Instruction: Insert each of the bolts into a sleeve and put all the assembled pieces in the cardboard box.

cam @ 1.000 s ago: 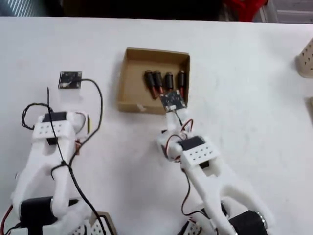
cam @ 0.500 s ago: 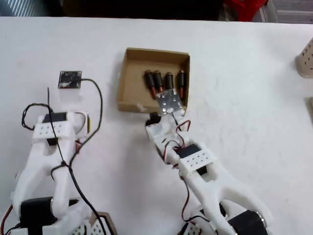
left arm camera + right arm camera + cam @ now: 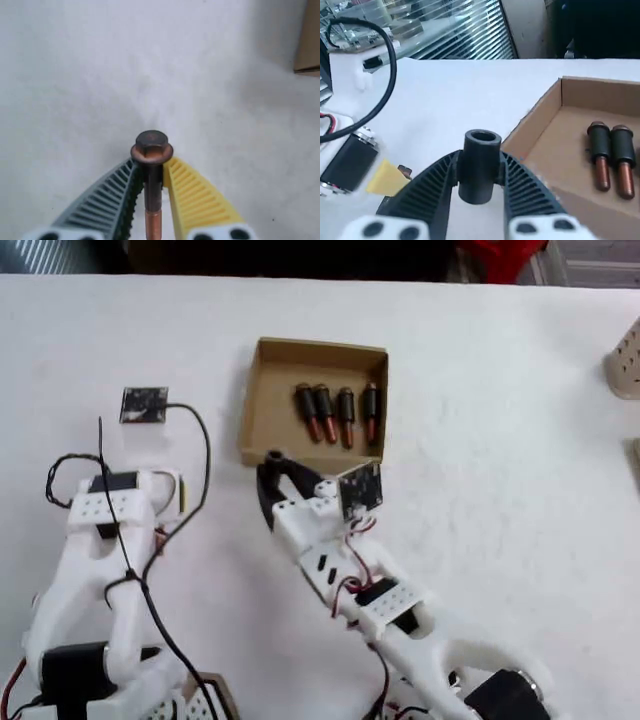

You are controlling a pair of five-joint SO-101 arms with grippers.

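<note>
White tabletop (image 3: 500, 390) stretches under both arms, with a shallow brown cardboard box (image 3: 268, 400) near its middle that holds four assembled bolt-and-sleeve pieces (image 3: 335, 412) lying side by side.

The left gripper (image 3: 152, 167) is closed on a copper-coloured hex-head flange bolt (image 3: 151, 147). Its grey and yellow ribbed fingers pinch the shank just under the head, which sticks out past the fingertips.

The right gripper (image 3: 480, 157) sits just beside the box's near wall. It clamps a short black cylindrical sleeve (image 3: 481, 175) around its middle, with the open bore facing up and free.

Both parts look small, light and rigid, so a firm squeeze should not harm them. Their round, smooth sides could roll or tilt between the ribbed pads. A mid-body hold on the sleeve and a hold near the bolt's head seem the steadiest for lining the two up.
</note>
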